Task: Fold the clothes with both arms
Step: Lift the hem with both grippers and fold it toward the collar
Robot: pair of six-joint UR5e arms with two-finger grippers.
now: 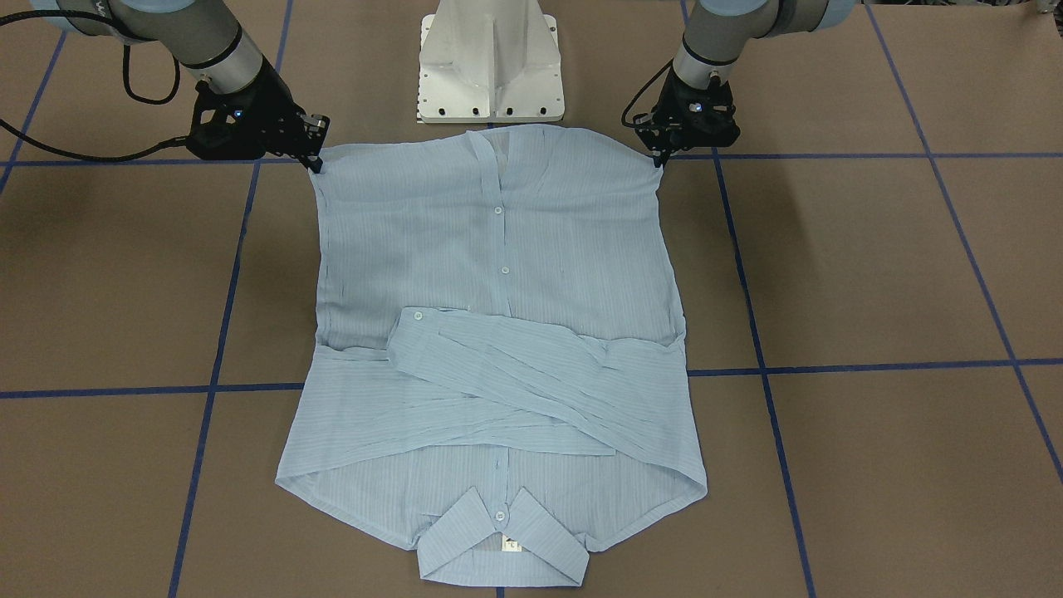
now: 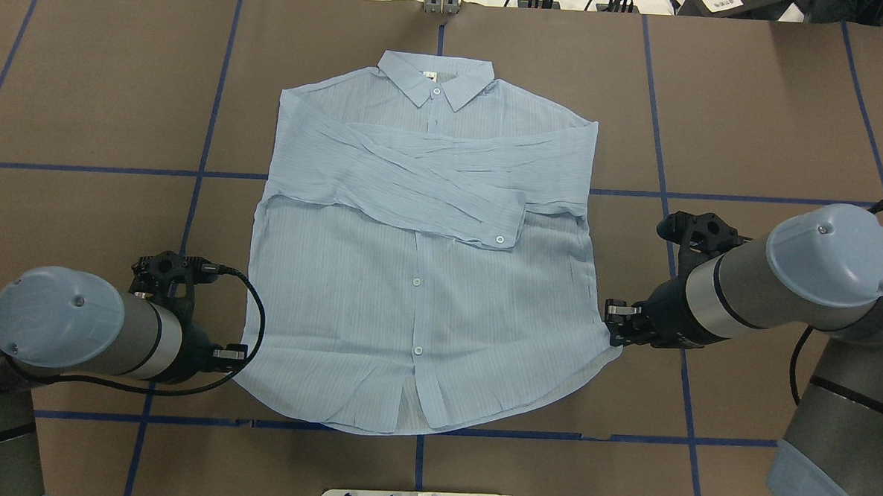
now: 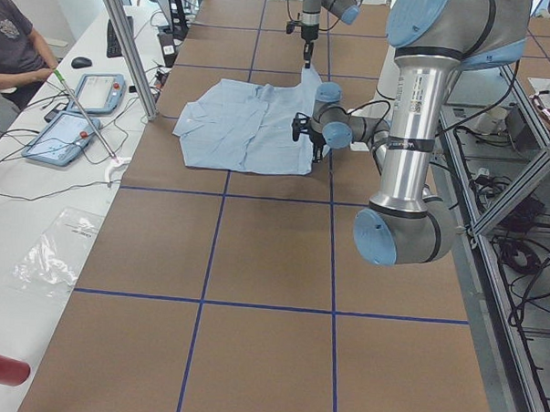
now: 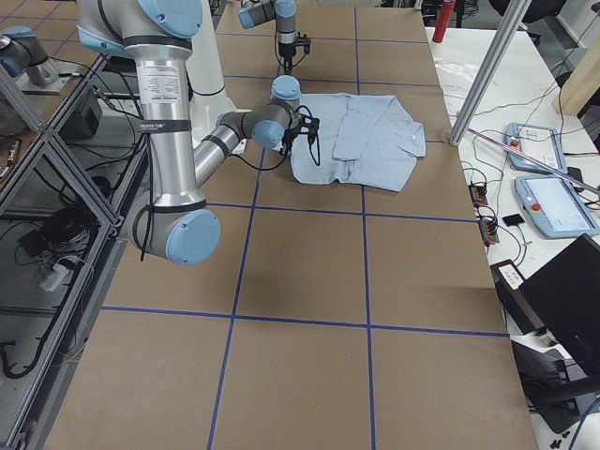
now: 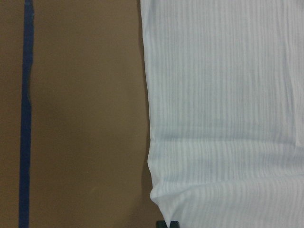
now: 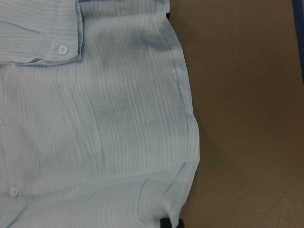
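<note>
1. Light blue, thin, finely striped long-sleeved button-up shirt (image 2: pixel 416 306) lies flat, front up, on brown table (image 2: pixel 753 105); sleeves (image 2: pixel 415 180) crossed over chest, collar (image 2: pixel 434 80) far from robot.
2. Left gripper (image 2: pixel 237 355) & right gripper (image 2: pixel 611 324): jaws narrow, each pinching a hem corner.
3. Fabric prob. light, limp, slippery; hold at corners, lift both evenly, else it sags/wrinkles.

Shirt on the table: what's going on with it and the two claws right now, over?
Left gripper and right gripper each pinch a hem corner. Shirt flat, sleeves crossed over chest. Nothing in the way.
</note>
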